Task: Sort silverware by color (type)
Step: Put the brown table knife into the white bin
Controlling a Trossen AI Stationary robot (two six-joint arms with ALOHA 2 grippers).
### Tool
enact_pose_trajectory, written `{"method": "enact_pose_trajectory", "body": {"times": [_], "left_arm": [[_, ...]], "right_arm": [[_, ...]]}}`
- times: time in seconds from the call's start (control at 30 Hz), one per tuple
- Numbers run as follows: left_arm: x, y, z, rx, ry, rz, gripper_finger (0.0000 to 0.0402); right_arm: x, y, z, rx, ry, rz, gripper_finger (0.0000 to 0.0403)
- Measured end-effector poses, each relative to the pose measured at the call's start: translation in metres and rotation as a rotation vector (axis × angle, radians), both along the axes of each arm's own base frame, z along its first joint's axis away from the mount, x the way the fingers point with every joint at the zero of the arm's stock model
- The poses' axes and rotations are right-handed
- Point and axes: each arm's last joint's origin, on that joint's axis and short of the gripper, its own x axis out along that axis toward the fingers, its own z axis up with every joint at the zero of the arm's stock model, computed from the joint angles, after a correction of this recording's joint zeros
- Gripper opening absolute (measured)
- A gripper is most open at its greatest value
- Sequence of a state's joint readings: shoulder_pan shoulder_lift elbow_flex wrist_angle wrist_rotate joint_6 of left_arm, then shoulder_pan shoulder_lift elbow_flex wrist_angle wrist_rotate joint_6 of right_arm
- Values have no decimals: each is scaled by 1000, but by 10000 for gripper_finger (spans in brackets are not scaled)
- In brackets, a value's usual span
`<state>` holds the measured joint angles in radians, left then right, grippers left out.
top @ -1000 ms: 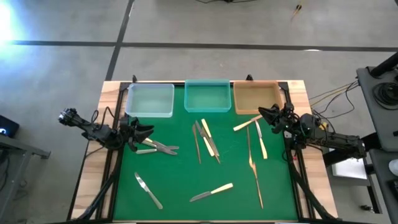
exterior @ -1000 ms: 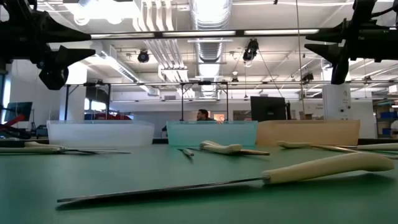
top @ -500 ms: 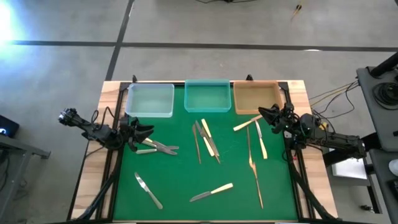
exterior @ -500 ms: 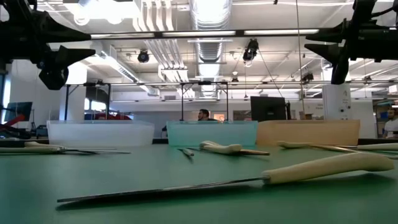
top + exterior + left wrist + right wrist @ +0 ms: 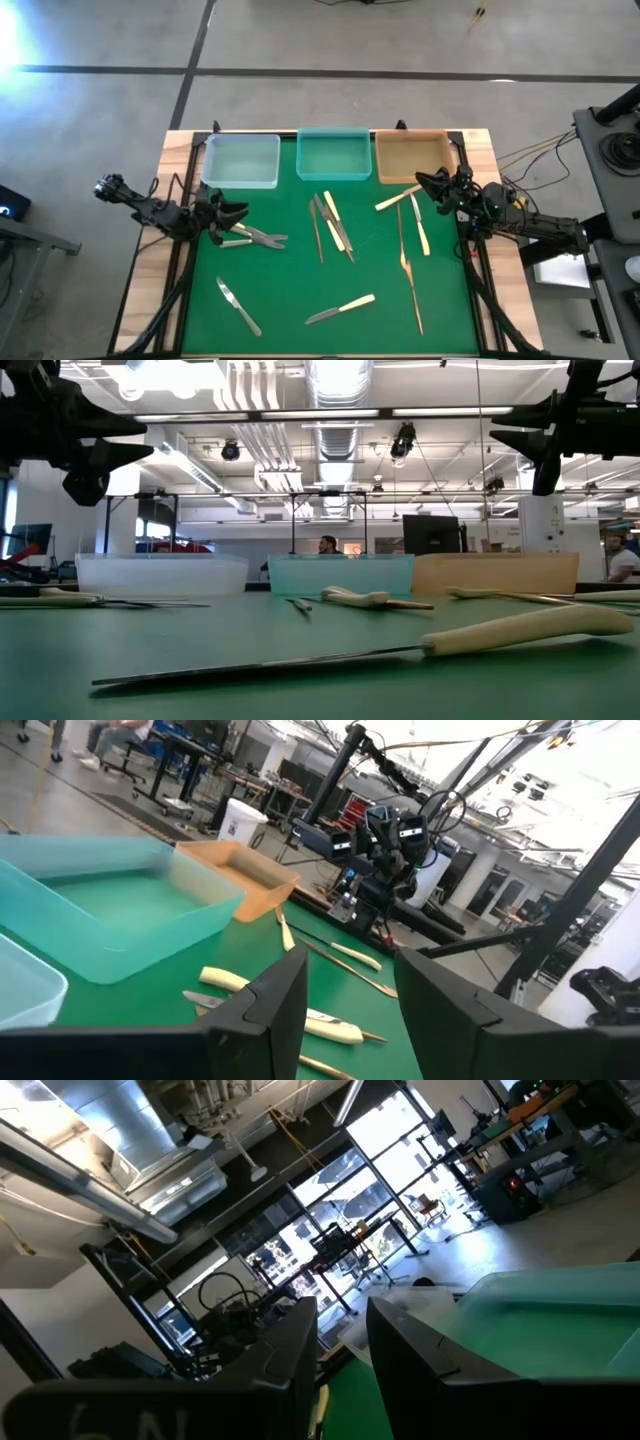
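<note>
Silverware scattered over the green mat [image 5: 280, 300], both grippers hovering at its sides with nothing held.

Nearest the front edge lie a cream-handled knife [image 5: 340, 309] and an all-silver knife [image 5: 238, 306]; a long gold piece [image 5: 411, 285] lies toward the right. Mid-mat, a cluster of knives [image 5: 331, 226] overlaps, cream handles among silver blades, with a gold utensil [image 5: 420, 226] to its right and a few pieces [image 5: 255, 237] to its left. The left gripper [image 5: 232, 213] hangs above the mat's left edge beside those pieces, fingers parted and empty. The right gripper [image 5: 424, 184] hangs at the right edge, by a cream-handled piece [image 5: 397, 198], fingers apart, gripping nothing. At the far edge stand the clear bin [image 5: 241, 161], teal bin [image 5: 333, 155] and amber bin [image 5: 411, 156].
</note>
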<state>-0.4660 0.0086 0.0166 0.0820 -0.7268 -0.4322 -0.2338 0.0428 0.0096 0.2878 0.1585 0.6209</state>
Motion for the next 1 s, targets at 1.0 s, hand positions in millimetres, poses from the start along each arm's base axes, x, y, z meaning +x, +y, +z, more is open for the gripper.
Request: {"method": "enact_pose_trajectory", "body": {"times": [1.0], "left_arm": [[37,-18,104,123,47,-12,135]], "right_arm": [[0,0,0,0,0,0,82]]}}
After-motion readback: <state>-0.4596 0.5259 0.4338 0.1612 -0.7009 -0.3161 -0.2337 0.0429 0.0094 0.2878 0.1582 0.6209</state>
